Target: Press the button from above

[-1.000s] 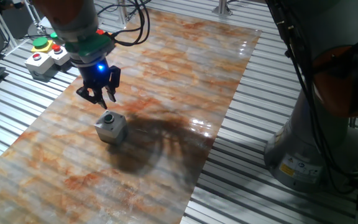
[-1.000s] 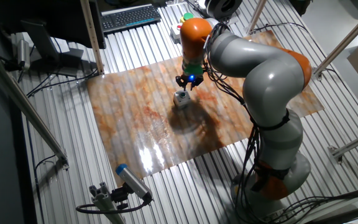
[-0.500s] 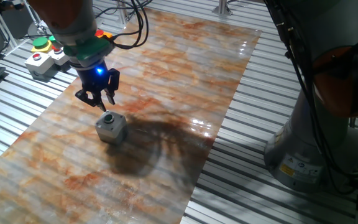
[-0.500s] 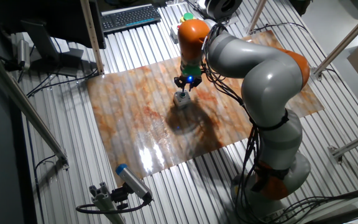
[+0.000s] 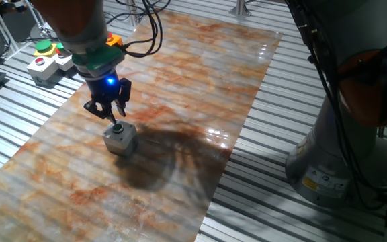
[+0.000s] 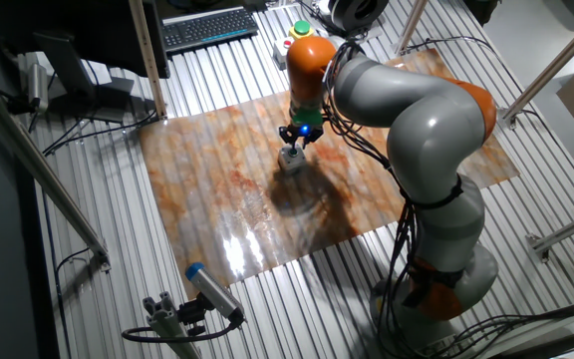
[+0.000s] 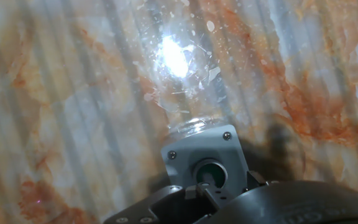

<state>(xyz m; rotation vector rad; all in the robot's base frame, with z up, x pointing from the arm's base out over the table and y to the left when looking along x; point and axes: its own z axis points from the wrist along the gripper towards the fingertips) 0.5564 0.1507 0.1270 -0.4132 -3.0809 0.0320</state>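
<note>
Lowered since before, claw point(image 5: 113, 115) points straight down over button point(image 5: 117, 127).

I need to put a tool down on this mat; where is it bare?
Bare: the marbled mat between the button box and the arm's base, and its near end. Crowded: around the gripper and the button box.
</note>
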